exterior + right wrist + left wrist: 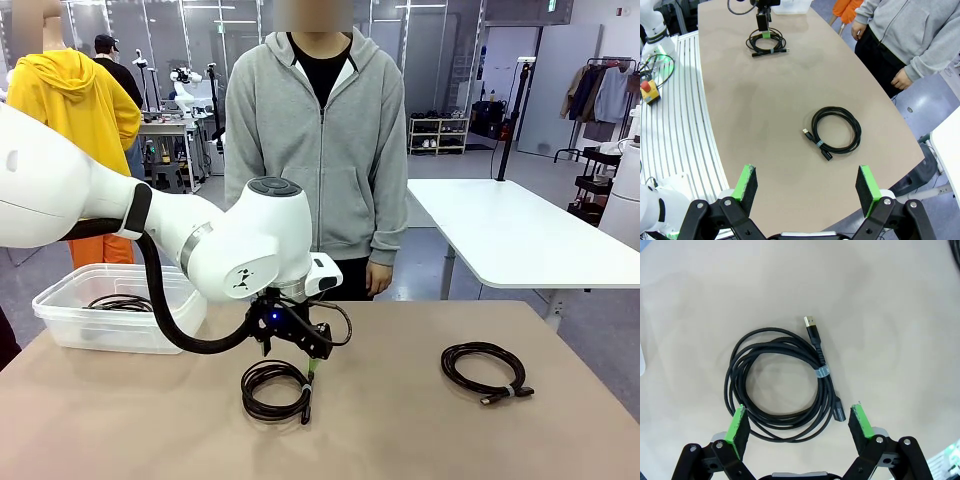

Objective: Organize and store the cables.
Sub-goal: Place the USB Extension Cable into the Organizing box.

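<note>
One coiled black cable [275,390] lies at the table's middle, tied with a small band, its USB plug pointing away from the coil. My left gripper [303,362] hangs just above it, open. In the left wrist view the cable [780,385] lies between and beyond the spread green fingers [737,430], with the left gripper [799,427] over the coil's near edge. A second coiled cable [485,370] rests at the right. The right gripper [807,185] is open, high above that cable [836,130]. Another cable [120,301] lies inside the bin.
A clear plastic bin [60,310] stands at the table's left rear. A person in a grey hoodie [320,130] stands at the far edge, arms down. Bare tabletop [400,430] lies between the two loose cables. A white table [510,230] stands behind on the right.
</note>
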You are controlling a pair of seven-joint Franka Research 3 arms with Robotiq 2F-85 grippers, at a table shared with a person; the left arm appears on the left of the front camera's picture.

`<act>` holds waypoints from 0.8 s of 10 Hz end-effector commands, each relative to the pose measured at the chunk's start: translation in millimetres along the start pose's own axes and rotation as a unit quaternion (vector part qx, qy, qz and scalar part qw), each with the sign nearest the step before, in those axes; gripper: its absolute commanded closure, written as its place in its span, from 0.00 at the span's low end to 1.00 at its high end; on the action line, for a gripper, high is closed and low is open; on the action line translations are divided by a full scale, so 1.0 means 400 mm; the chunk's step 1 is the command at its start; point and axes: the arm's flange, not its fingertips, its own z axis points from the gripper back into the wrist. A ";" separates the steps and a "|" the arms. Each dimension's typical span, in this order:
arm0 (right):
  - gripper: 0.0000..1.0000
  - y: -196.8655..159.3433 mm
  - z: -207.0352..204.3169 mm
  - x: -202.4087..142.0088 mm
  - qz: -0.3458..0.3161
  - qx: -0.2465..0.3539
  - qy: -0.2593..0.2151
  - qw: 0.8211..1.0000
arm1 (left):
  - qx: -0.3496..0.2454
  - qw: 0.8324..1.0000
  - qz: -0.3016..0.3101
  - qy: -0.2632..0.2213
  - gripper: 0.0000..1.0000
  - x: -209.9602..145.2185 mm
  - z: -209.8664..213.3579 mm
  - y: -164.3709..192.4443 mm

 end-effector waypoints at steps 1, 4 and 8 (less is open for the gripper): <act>0.00 0.001 -0.001 0.002 0.001 0.000 0.001 1.000 | 0.002 1.000 0.000 0.001 0.00 0.015 -0.030 -0.008; 0.00 0.001 -0.001 0.002 0.001 0.000 0.001 1.000 | -0.003 1.000 0.019 0.006 0.00 0.021 -0.095 -0.003; 0.00 0.001 -0.001 0.002 0.001 0.000 0.001 1.000 | -0.016 0.996 0.085 0.007 0.00 0.038 -0.128 -0.022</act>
